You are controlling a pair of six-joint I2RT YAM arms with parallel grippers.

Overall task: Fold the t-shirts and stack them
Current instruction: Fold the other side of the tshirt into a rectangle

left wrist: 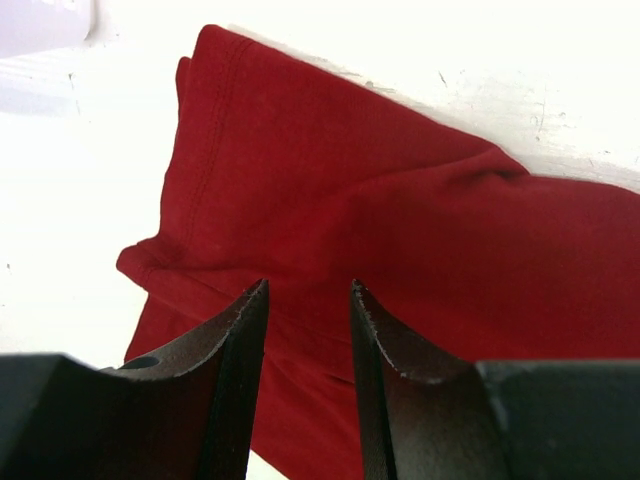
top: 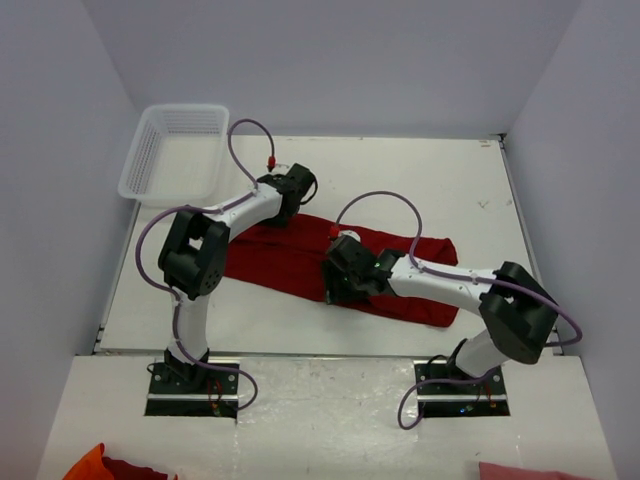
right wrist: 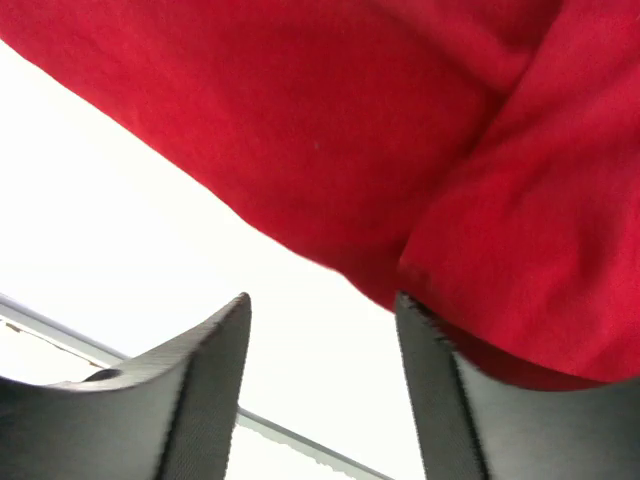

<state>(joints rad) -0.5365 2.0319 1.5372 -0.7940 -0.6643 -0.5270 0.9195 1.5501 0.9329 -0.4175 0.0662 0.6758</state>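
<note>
A dark red t-shirt (top: 290, 262) lies on the white table, folded into a long band running from centre left to the right. My left gripper (top: 297, 192) hovers at the band's far edge. In the left wrist view the left gripper (left wrist: 308, 290) is open, with the t-shirt (left wrist: 400, 230) spread flat below its fingers and nothing pinched. My right gripper (top: 340, 285) sits over the band's near edge. In the right wrist view the right gripper (right wrist: 322, 300) is open with bare table between the fingers, and the t-shirt (right wrist: 400, 130) reaches its right fingertip.
A white mesh basket (top: 175, 150) stands at the far left corner of the table (top: 420, 180). Walls enclose the table on the left, back and right. Bits of orange-red cloth (top: 100, 465) and pink cloth (top: 520, 470) show at the bottom edge.
</note>
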